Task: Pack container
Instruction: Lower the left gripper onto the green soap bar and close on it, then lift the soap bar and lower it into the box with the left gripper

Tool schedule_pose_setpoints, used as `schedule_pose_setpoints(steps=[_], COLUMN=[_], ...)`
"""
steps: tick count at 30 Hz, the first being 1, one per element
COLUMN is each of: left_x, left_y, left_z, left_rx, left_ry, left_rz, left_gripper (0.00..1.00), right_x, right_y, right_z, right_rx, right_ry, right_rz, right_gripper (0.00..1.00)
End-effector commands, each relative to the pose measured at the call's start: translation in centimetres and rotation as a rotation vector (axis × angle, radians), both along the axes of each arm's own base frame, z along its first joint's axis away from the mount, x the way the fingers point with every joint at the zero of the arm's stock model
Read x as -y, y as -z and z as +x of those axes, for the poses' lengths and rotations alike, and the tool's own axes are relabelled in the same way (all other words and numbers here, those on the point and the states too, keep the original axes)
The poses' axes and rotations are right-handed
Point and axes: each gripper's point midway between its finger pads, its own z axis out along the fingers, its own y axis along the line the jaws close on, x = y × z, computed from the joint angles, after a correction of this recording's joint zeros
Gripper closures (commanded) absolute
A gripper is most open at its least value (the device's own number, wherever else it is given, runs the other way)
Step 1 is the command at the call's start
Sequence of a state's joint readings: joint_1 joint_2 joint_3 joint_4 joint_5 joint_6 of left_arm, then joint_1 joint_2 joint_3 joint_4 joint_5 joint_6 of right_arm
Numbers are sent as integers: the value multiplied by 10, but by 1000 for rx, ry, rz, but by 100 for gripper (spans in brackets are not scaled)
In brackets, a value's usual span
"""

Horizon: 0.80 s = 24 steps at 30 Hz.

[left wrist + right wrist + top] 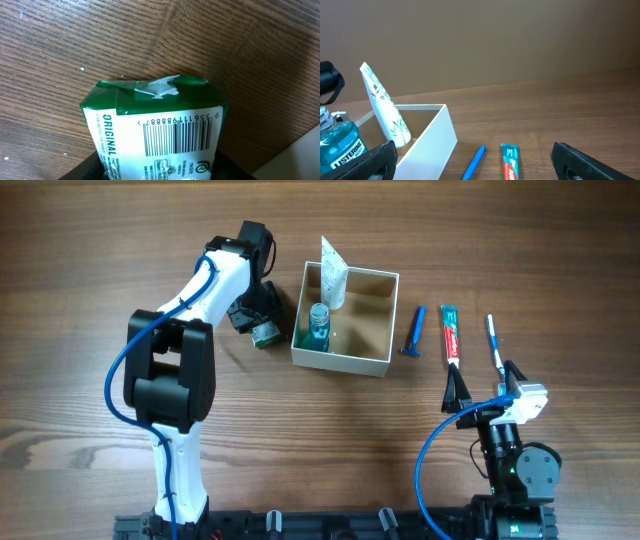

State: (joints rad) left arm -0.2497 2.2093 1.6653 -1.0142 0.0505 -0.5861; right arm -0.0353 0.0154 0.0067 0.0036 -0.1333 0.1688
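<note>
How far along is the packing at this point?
Done: mouthwash bottle and white tube sit inside the container. In hand: left gripper holds a green packet beside it. Remaining: blue razor, toothpaste and toothbrush lie on the table by the open right gripper.

The whole table (90,240) is taken from straight above by the overhead camera. The left wrist view is pressed close upon a green packet (155,130), whereas the right wrist view is set low and aimed level across the wood at the container (432,142), which is shared with the overhead view, as is the toothpaste tube (510,162).
</note>
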Motion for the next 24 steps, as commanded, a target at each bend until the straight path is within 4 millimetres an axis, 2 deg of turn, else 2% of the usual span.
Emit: schedule_pose_setpoints(steps=[1, 4, 8, 14, 19, 20, 21, 24], left_x=[-3, -3, -6, -18, -28, -28, -27, -20], left_y=[9, 4, -20, -86, -167, -192, -239, -301], left_z=[-8, -7, 1, 20, 28, 28, 27, 17], left_rx=[-36, -28, 12, 177, 384, 449, 575, 754], left_ry=[-3, 5, -5, 47, 39, 37, 37, 54], left_rz=[16, 14, 4, -22, -36, -45, -67, -106], left_gripper=[51, 53, 53, 52, 52, 52, 55, 57], right_x=[1, 1, 1, 1, 1, 1, 1, 1], right_y=[-3, -3, -3, -3, -3, -3, -3, -3], right_z=[0, -1, 0, 0, 0, 0, 0, 0], right_rx=[15, 16, 15, 15, 15, 15, 15, 15], right_ry=[9, 9, 9, 9, 9, 9, 9, 9], right_rz=[-12, -12, -12, -12, -12, -12, -12, -12], right_gripper=[0, 0, 0, 0, 0, 0, 0, 0])
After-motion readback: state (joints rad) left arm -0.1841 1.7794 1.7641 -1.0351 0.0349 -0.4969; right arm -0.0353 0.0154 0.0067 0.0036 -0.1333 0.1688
